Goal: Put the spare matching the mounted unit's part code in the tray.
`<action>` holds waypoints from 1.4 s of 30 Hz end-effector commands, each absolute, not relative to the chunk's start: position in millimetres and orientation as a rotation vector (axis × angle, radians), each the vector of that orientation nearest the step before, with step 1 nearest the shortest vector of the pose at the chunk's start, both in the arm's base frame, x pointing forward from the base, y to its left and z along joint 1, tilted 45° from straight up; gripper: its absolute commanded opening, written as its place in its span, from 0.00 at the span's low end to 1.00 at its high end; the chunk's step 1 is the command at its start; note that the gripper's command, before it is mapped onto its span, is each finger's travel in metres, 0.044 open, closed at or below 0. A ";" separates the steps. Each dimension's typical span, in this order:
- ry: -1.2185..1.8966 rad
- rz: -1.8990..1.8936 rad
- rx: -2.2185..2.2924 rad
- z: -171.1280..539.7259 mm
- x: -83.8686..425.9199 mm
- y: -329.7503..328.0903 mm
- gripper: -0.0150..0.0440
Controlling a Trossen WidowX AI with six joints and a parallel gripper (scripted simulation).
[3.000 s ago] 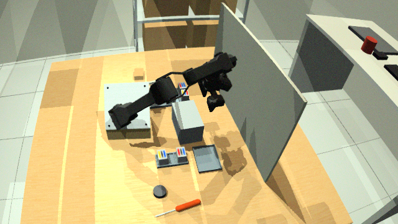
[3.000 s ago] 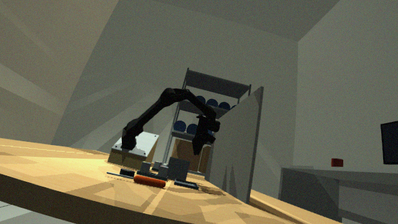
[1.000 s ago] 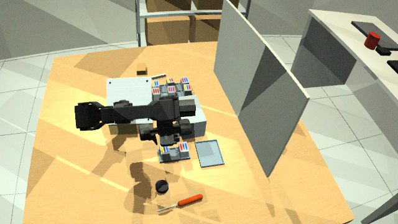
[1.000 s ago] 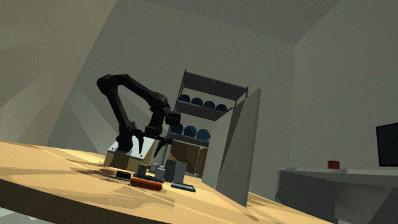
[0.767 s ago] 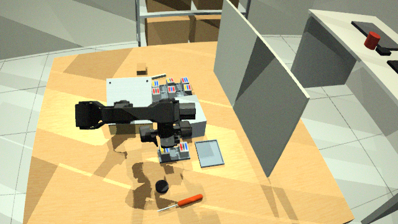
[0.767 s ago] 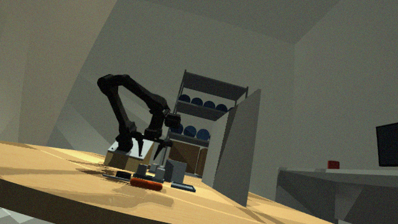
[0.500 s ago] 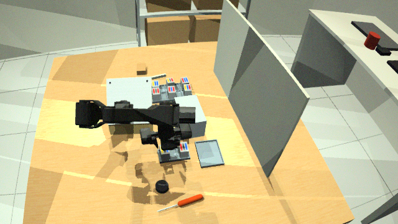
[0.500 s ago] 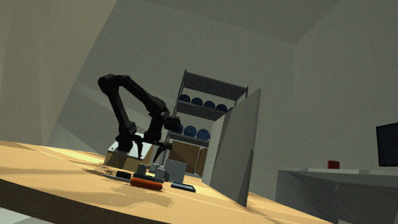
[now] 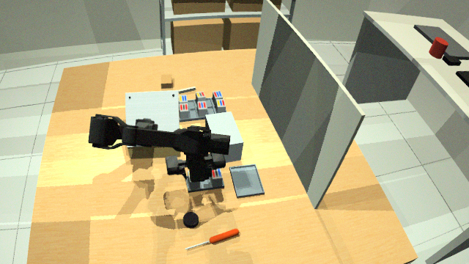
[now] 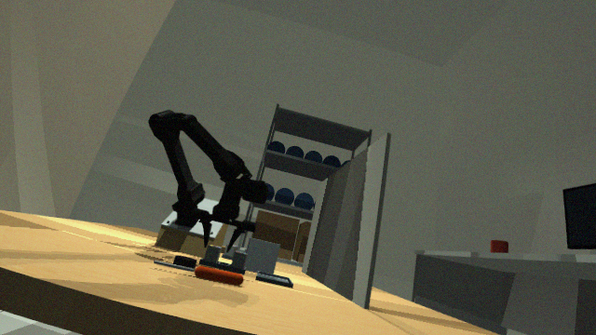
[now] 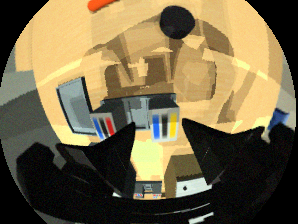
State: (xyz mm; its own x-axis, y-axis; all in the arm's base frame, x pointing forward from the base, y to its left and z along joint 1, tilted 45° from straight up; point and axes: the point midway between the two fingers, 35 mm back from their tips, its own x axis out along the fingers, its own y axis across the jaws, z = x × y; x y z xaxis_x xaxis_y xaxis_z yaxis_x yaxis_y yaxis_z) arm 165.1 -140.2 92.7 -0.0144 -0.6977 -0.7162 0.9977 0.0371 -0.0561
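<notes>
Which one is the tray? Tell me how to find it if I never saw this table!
Find the tall grey wall panel standing on the wooden table. Near its front end, beside the little stand under the black arm, lies the tray. It is a flat, shallow grey-blue rectangle with a raised rim and no colored stripes, unlike the striped blocks next to it.

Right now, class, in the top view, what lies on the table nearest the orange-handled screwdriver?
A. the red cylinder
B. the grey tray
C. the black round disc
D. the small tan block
C. The black round disc sits just up and to the left of the orange-handled screwdriver, while the grey tray lies farther off, the small tan block is at the far end of the table, and the red cylinder stands on another bench.
</notes>
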 end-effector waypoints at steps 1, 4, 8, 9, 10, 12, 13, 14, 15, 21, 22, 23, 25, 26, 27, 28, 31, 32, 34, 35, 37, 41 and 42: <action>0.684 -1.465 0.565 86.9 163.4 -144.6 0.76; 0.683 -1.466 0.563 83.9 162.7 -148.2 0.76; 0.680 -1.467 0.560 80.0 161.5 -153.1 0.76; 0.680 -1.467 0.559 79.0 161.2 -154.3 0.76; 0.679 -1.467 0.558 78.1 160.8 -155.5 0.76; 0.678 -1.468 0.556 76.2 160.1 -158.0 0.76; 0.677 -1.468 0.556 75.5 159.8 -158.9 0.76; 0.677 -1.468 0.555 75.0 159.6 -159.5 0.76; 0.677 -1.468 0.555 74.9 159.5 -159.7 0.76; 0.677 -1.468 0.555 74.9 159.5 -159.7 0.76; 0.677 -1.468 0.555 74.9 159.5 -159.7 0.76; 0.670 -1.472 0.558 76.2 159.7 -159.7 0.72; 0.670 -1.472 0.558 76.2 159.7 -159.7 0.63; 0.670 -1.472 0.558 76.2 159.7 -159.7 0.58; 0.670 -1.472 0.558 76.2 159.7 -159.7 0.54; 0.670 -1.472 0.558 76.2 159.7 -159.7 0.53; 0.670 -1.472 0.558 76.2 159.7 -159.7 0.50; 0.670 -1.472 0.558 76.2 159.7 -159.7 0.48; 0.670 -1.472 0.558 76.2 159.7 -159.7 0.46; 0.670 -1.472 0.558 76.2 159.7 -159.7 0.42; 0.670 -1.472 0.558 76.2 159.7 -159.7 0.33; 0.670 -1.472 0.558 76.2 159.7 -159.7 0.25; 0.670 -1.472 0.558 76.2 159.7 -159.7 0.25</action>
